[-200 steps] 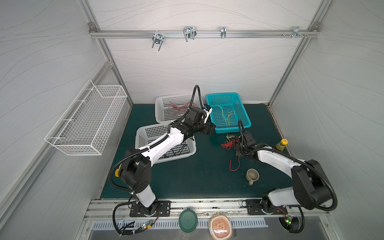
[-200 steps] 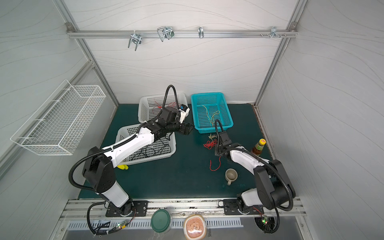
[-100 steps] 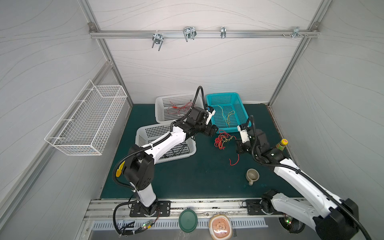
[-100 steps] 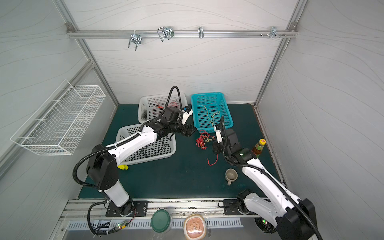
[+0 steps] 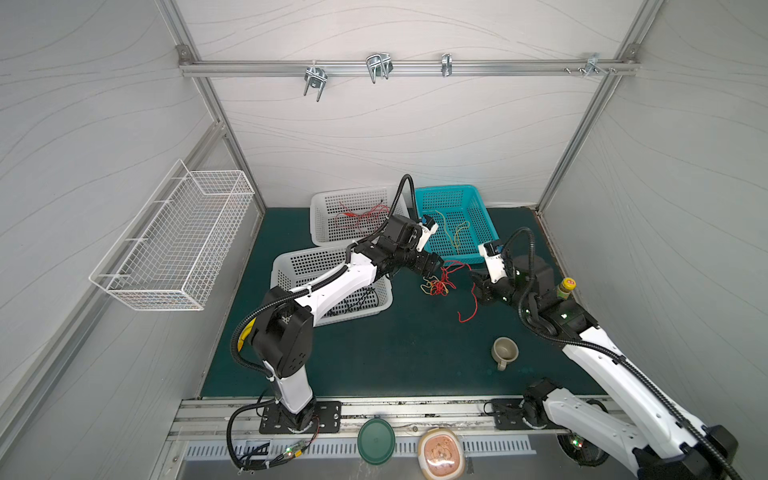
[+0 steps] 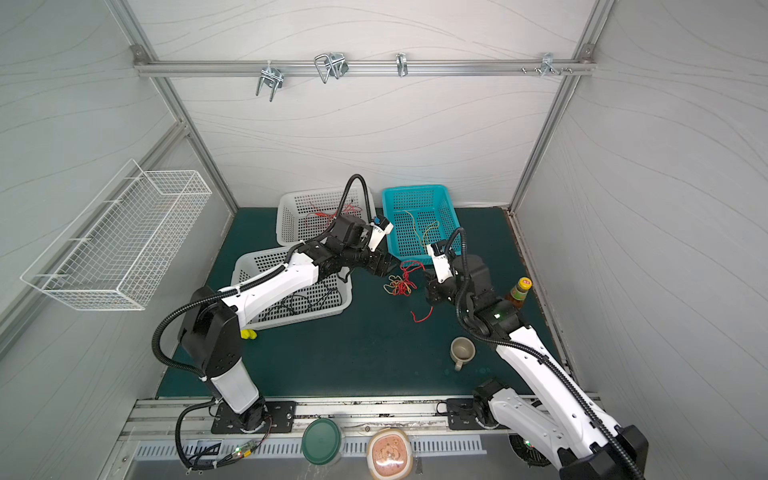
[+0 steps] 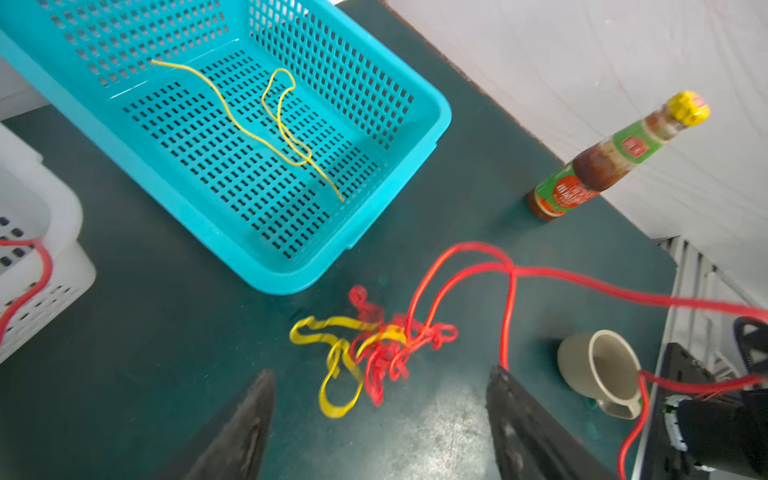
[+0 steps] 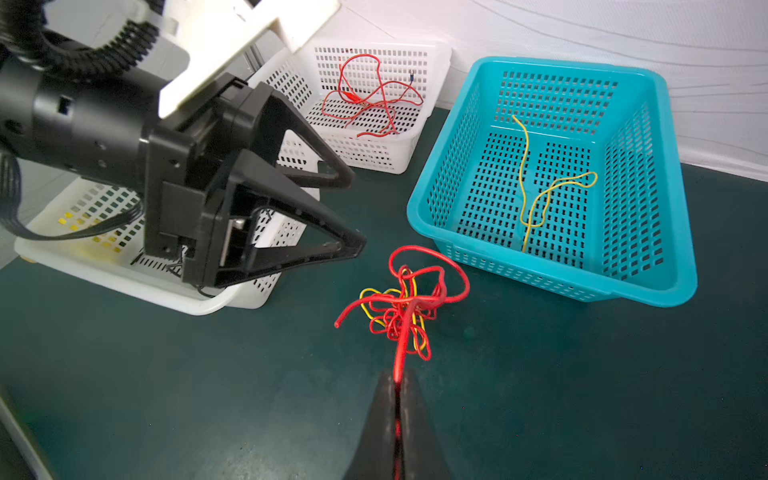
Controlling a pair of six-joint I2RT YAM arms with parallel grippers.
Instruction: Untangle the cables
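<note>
Green desk enclosed by white panels, cables tangled beside teal basket, left jaws parted, right jaws clamped on red cable.

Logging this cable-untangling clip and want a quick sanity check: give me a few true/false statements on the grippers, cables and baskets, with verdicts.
1. The right gripper is shut on a red cable. True.
2. The tangle of red and yellow cables sits outside all the baskets. True.
3. The left gripper is clamped on that tangle. False: it is open beside the tangle and holds nothing.
4. The turquoise basket contains a red cable. False: only a yellow cable lies in it.
5. The sauce bottle stands upright on the mat. True.
</note>
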